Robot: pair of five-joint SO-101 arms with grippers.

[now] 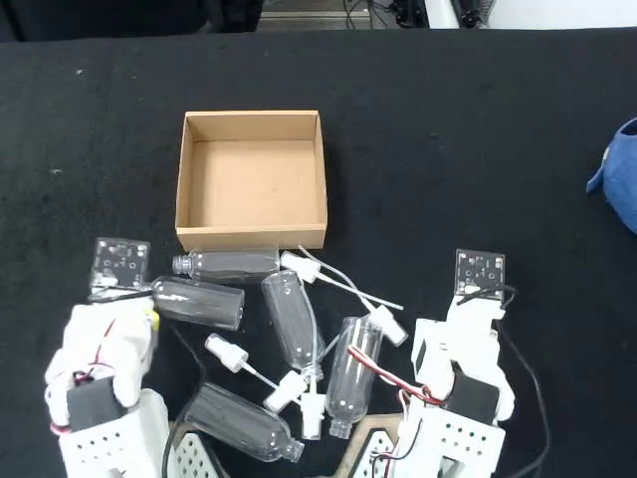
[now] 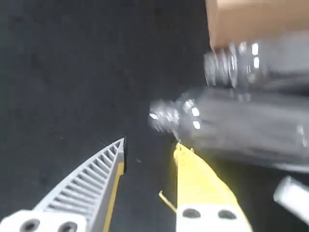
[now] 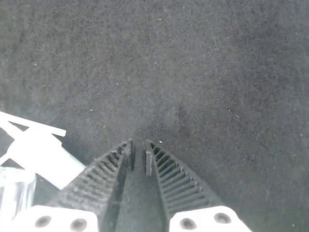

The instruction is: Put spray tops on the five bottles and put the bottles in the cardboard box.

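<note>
Several clear bottles without tops lie in a loose cluster in front of the empty cardboard box (image 1: 251,179). White spray tops (image 1: 227,352) with long tubes are scattered among them. My left gripper (image 2: 147,145) is open just short of the threaded neck of one lying bottle (image 2: 241,125), its yellow finger (image 2: 193,179) almost touching it. A second bottle (image 2: 251,63) lies beyond, against the box corner (image 2: 256,19). My right gripper (image 3: 138,145) is shut over bare black cloth, with a spray top (image 3: 38,147) off to one side of it.
The left arm (image 1: 105,368) and the right arm (image 1: 463,368) stand at the near edge, on either side of the cluster. A blue object (image 1: 622,184) pokes in at the right edge. Black cloth (image 1: 478,139) covers the whole table.
</note>
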